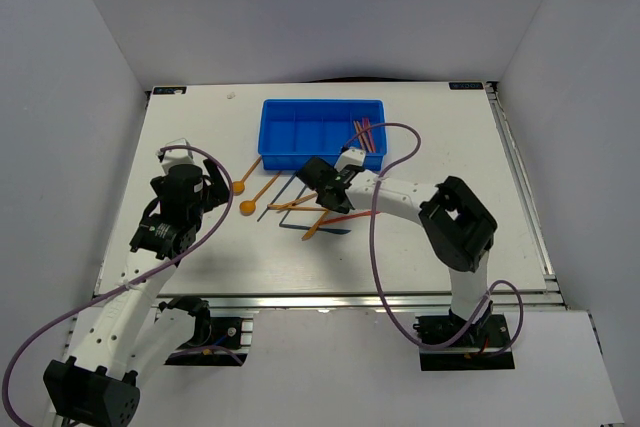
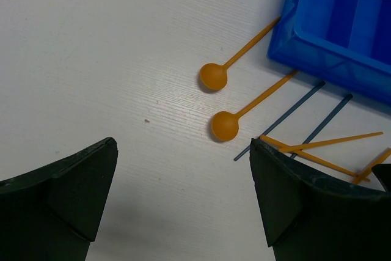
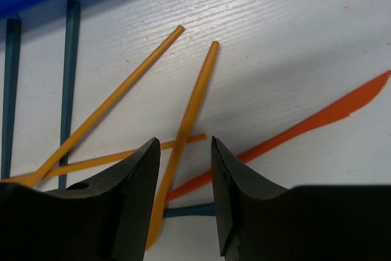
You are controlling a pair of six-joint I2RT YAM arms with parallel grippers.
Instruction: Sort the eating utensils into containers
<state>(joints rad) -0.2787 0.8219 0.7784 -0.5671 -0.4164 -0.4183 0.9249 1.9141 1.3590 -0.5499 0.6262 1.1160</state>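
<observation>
My left gripper hangs over the white table on the left side with its fingers spread wide and nothing between them. Just beyond it lie two orange spoons, bowls toward me and handles running to the near left corner of the blue tray. My right gripper is down low over the loose pile in front of the tray. Its fingers are drawn in to a narrow gap that straddles one orange stick, and I can see bare table between that stick and the right-hand finger, so I am around it rather than clamped on it. A second orange stick slants across to the left of it and a third runs flat underneath. Two dark blue sticks lie side by side further left, pointing at the tray's near wall. An orange-red knife with a serrated edge lies to the right. A few red sticks rest in the tray's rightmost compartment
</observation>
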